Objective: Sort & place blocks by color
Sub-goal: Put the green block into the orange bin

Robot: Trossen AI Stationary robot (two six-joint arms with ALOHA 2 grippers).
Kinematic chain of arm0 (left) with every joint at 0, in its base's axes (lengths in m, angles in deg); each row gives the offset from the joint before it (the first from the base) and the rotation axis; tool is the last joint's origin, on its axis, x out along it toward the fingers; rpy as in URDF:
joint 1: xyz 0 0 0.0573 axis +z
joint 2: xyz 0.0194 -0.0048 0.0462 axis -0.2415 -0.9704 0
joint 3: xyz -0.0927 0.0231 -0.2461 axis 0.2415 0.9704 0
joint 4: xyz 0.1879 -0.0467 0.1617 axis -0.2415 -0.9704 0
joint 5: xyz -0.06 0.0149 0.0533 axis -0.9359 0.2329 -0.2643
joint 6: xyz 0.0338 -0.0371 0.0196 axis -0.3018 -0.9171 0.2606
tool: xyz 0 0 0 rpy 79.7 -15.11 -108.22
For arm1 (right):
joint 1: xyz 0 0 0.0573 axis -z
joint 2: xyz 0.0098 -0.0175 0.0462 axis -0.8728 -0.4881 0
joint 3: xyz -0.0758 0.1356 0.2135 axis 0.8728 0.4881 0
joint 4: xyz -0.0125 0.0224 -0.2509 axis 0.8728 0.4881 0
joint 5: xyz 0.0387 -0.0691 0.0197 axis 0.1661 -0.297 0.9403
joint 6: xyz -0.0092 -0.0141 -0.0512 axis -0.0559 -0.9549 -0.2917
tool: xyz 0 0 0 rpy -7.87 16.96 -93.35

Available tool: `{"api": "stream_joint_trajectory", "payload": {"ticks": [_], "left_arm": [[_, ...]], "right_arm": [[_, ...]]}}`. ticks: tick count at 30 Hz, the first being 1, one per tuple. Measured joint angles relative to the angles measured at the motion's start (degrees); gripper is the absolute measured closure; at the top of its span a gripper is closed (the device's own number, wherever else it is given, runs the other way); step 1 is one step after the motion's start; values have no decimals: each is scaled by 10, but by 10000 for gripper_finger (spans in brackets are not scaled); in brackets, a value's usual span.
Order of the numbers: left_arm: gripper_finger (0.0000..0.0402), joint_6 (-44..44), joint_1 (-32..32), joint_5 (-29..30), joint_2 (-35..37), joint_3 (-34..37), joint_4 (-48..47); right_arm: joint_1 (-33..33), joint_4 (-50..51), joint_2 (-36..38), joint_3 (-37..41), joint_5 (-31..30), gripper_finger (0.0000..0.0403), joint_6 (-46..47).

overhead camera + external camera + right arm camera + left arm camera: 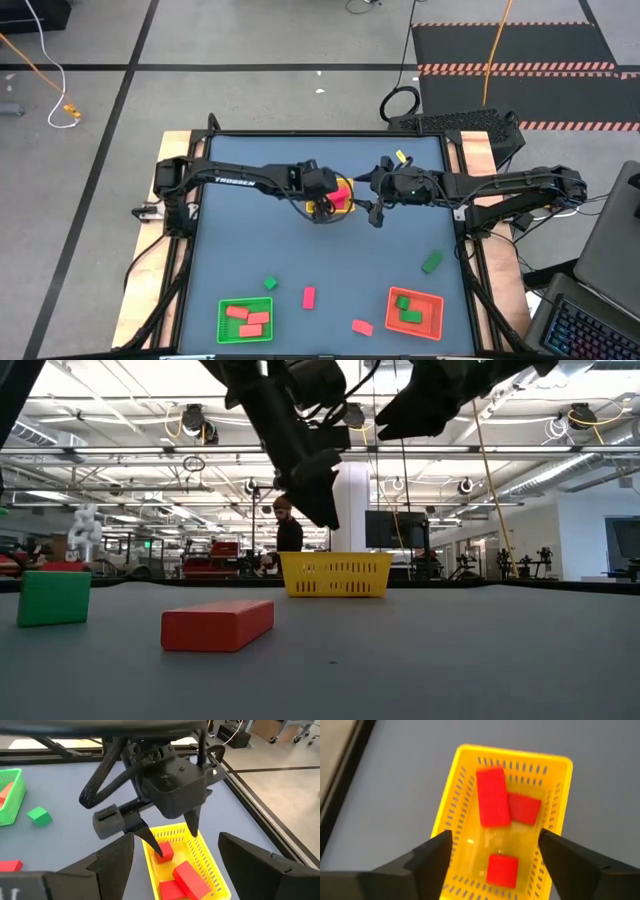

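Note:
A yellow mesh basket (451,805) stands mid-table with three pink-red blocks in it: a long bar (492,795), a short one (524,808) and a cube (502,870). My left gripper (495,851) hangs open just above the basket, a finger on either side over its rim, pointing steeply down; it also shows in the right wrist view (172,835). My right gripper (176,842) waits open a little to the basket's right, higher up (375,205). Loose blocks lie nearer the front: a green cube (270,284), a pink-red bar (309,297), a salmon block (362,326) and a green block (432,262).
A green basket (222,322) at front left holds salmon blocks. A red basket (436,318) at front right holds green blocks. In the low view a red bar (218,625) and a green cube (53,597) lie close by. A person stands in the room behind the table.

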Motion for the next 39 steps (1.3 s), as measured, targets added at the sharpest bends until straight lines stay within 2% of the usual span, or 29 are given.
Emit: {"api": "stream_joint_trajectory", "payload": {"ticks": [6,12,15,20,24,29,31,34,36,39], "left_arm": [[60,-15,-10,0,0,-46,-132],[68,-52,-48,-8,1,-125,-288],[85,-77,-80,-31,7,-127,-309],[113,-126,-143,-42,21,-108,-274],[128,-150,-189,-17,39,-92,-180],[138,-145,-235,69,70,-48,-54],[140,-128,-246,98,85,-17,35],[142,-110,-258,112,117,55,141],[141,-107,-261,110,134,105,232],[140,-110,-263,112,165,177,308]], "right_arm": [[0,15,4,0,0,122,-9],[0,38,10,0,0,122,-9],[0,60,21,0,-1,122,-8],[-2,82,47,0,0,122,19],[-8,81,65,24,1,122,38],[-8,76,80,49,16,122,67],[-7,72,83,67,55,122,76],[-8,38,76,97,114,122,75],[-8,24,76,116,124,122,68],[-7,-12,72,131,122,122,95]]}}
